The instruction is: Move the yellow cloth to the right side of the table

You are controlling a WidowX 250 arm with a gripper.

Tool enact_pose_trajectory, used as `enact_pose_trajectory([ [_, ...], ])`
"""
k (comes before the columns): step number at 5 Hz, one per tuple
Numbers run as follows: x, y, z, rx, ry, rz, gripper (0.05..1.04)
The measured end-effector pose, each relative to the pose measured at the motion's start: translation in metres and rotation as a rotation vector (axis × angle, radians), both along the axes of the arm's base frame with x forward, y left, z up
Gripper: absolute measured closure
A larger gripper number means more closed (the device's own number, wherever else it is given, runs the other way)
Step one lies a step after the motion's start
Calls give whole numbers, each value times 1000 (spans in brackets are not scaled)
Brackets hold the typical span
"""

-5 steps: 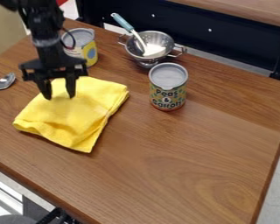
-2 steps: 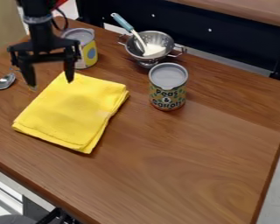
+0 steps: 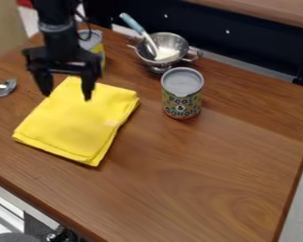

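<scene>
The worktop [image 3: 204,165] is brown wood with a flowing grain and a darker rim, set at a slant across the view. On its left part lies the yellow cloth [image 3: 78,123], folded flat into a rough rectangle; the claw [image 3: 66,95] hangs over the cloth's far end, spread wide. Right of the cloth stands a peas and carrots can [image 3: 182,97], upright, and just behind that a metal colander [image 3: 166,56] with a blue-handled utensil [image 3: 132,23] leaning in it. A second can [image 3: 98,47] stands partly behind the arm [image 3: 59,35], and a metal spoon [image 3: 5,88] lies at the left edge. Beyond the worktop runs a dark panel [image 3: 243,40] beneath another wooden surface [image 3: 268,10]; a beige surface [image 3: 5,33] rises at the upper left, and pale floor [image 3: 300,203] shows at the right.
</scene>
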State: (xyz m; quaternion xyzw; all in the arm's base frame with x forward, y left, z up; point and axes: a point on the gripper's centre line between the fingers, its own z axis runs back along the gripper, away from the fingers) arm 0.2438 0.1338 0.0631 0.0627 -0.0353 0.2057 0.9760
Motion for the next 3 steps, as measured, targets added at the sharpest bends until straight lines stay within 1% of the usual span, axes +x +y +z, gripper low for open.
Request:
enact_pose_trajectory([
  [1, -2, -14, 11, -12, -20, -82, 85],
  [2, 0, -25, 19, -7, -39, -107, 85],
  [3, -1, -49, 20, 5, -55, -105, 85],
])
